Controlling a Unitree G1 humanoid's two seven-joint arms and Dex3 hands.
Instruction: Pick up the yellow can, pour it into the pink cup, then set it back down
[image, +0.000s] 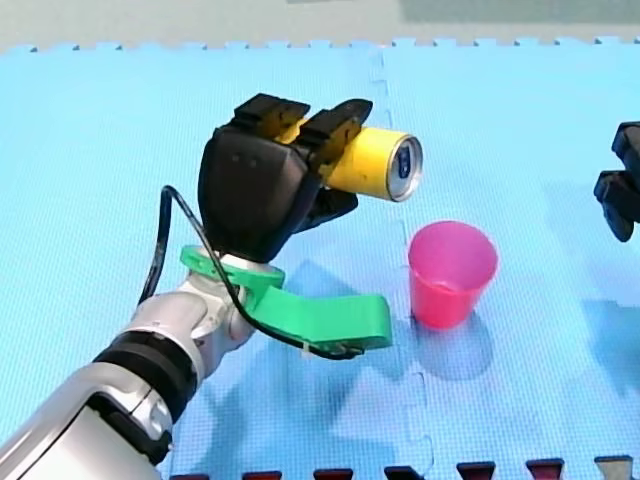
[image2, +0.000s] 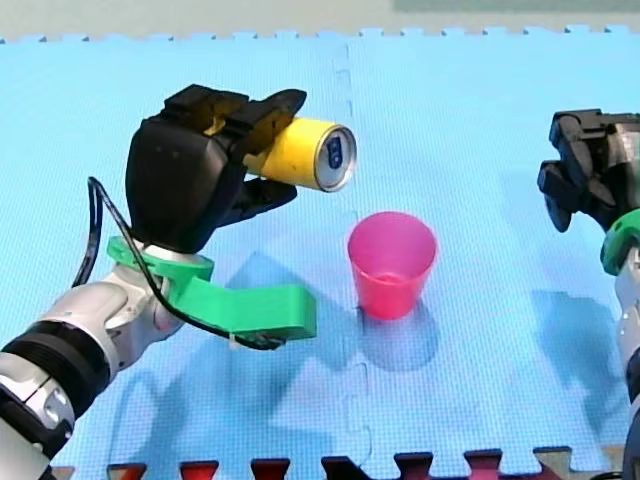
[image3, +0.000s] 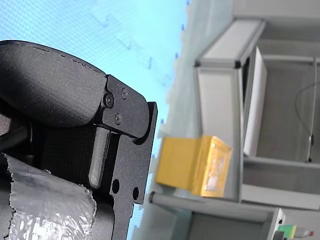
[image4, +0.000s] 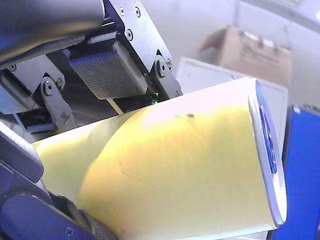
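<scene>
My left hand (image: 310, 160) is shut on the yellow can (image: 378, 162), holding it raised above the mat and tipped on its side. The can's silver top (image2: 337, 156) faces right and slightly down, up and to the left of the pink cup (image: 451, 273). The cup stands upright on the blue mat, apart from the can. In the second wrist view the yellow can (image4: 170, 175) lies across the black fingers (image4: 107, 70) of that same left hand. My right hand (image2: 590, 165) hovers at the far right, well away from the cup.
Blue foam mat (image: 500, 120) covers the whole work surface, with a seam running past the cup. A green bracket (image: 320, 320) juts from my left wrist, low beside the cup. The first wrist view shows a yellow box (image3: 192, 165) on grey shelving beyond the mat.
</scene>
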